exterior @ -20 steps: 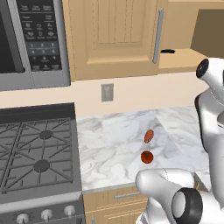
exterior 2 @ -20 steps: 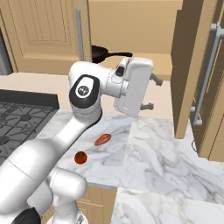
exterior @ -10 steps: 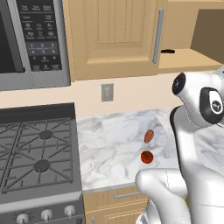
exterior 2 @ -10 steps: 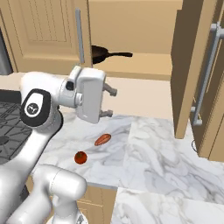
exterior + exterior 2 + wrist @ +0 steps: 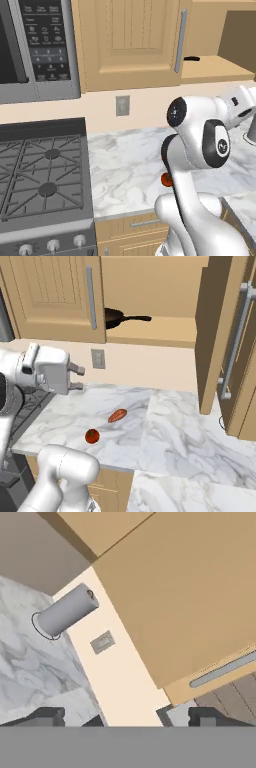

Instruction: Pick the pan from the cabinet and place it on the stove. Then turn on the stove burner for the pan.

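A white, grey-veined marble countertop (image 5: 165,431) runs along a plain cream back wall (image 5: 150,368), with a small grey outlet plate (image 5: 98,358) set at about 10 o'clock from the counter's centre. In the left base view, a steel-framed microwave with a dark keypad (image 5: 37,47) hangs at 10 o'clock. Below the counter edge, a light tan wooden drawer front with a short horizontal handle (image 5: 132,227) sits at 6 o'clock. In the hand view, a plain grey cylinder (image 5: 65,612) stands on the marble at 10 o'clock. Light is even and soft, with faint shadows.
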Robot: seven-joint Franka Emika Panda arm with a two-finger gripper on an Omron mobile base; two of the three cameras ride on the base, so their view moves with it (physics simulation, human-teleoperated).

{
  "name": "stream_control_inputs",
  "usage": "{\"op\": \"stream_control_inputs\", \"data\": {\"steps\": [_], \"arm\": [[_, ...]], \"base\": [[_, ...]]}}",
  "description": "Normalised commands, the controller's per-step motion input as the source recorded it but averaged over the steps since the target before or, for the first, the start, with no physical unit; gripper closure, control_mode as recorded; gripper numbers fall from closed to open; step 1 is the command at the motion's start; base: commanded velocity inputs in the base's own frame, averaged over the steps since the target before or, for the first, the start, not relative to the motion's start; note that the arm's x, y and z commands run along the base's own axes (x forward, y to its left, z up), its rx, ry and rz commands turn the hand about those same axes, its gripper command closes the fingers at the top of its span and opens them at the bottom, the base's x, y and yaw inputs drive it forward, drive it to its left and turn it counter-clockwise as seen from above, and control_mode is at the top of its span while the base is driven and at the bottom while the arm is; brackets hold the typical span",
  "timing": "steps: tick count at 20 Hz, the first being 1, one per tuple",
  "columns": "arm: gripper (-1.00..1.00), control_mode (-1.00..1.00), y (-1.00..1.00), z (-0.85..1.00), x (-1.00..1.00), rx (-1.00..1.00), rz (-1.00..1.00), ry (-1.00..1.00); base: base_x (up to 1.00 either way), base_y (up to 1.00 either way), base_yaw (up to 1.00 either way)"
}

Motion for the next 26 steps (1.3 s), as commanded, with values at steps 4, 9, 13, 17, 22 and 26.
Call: {"op": "stream_control_inputs", "data": {"steps": [4,9,13,17,22,26], "arm": [[-1.0,-1.0,0.55,0.24,0.07,0.18,0.27,-0.31],[-1.0,-1.0,0.07,0.44,0.29,0.16,0.44,-0.31],[-1.0,-1.0,0.03,0.31,0.43,0.17,0.47,-0.25],[-1.0,-1.0,0.15,0.13,0.57,0.17,0.44,-0.18],[-1.0,-1.0,0.33,0.03,0.56,0.16,0.35,-0.19],[-1.0,-1.0,0.32,0.0,0.46,0.17,0.25,-0.19]], "base": [[0.0,0.0,0.0],[0.0,0.0,0.0],[0.0,0.0,0.0],[0.0,0.0,0.0],[0.0,0.0,0.0],[0.0,0.0,0.0]]}}
